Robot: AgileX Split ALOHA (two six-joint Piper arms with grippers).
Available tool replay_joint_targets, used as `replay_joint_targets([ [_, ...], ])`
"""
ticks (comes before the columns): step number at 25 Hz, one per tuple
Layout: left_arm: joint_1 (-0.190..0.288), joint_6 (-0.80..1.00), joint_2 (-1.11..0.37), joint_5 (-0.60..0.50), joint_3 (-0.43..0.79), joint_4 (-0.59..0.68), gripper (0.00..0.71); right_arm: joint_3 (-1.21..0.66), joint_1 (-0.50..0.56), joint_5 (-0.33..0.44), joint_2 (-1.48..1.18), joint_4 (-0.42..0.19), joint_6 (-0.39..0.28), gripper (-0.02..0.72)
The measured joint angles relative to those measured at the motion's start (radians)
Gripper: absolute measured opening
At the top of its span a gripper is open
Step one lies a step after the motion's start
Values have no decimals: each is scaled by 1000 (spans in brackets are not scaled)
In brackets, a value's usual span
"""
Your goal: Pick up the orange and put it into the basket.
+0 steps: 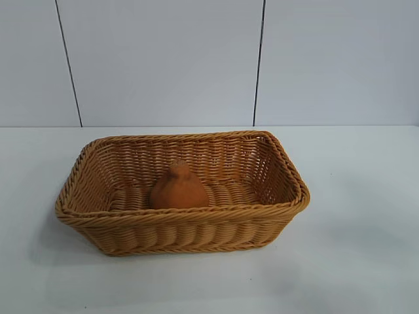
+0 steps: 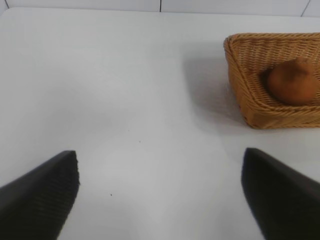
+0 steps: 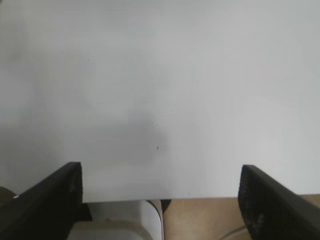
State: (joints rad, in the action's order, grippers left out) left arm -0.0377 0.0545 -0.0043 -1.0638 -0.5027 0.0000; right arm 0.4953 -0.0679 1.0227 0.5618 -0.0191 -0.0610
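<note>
The brownish-orange, pear-shaped orange [image 1: 179, 187] rests inside the woven wicker basket [image 1: 183, 219], near its front wall, on the white table. The left wrist view shows the same orange [image 2: 291, 82] in the basket [image 2: 250, 107], well off from my left gripper [image 2: 160, 192], which stands open over bare table with nothing between its black fingers [image 2: 42, 192]. My right gripper [image 3: 160, 197] is open too, hanging over the table's edge with nothing between its fingers [image 3: 47, 200]. Neither arm appears in the exterior view.
A pale panelled wall [image 1: 163, 59] rises behind the table. White tabletop [image 1: 353, 261] spreads around the basket on all sides. Beyond the table edge [image 3: 160, 197] in the right wrist view lie a tan floor and a white rounded object [image 3: 125, 220].
</note>
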Motion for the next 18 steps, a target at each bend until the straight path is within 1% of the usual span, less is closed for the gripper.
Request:
replay_joint_targets([
  [6,0,0,0,0,0,0,630,0,0,1,-231,0,2,587],
  [18,0,0,0,-2,0,0,630,-5,0,1,-543,0,2,587],
])
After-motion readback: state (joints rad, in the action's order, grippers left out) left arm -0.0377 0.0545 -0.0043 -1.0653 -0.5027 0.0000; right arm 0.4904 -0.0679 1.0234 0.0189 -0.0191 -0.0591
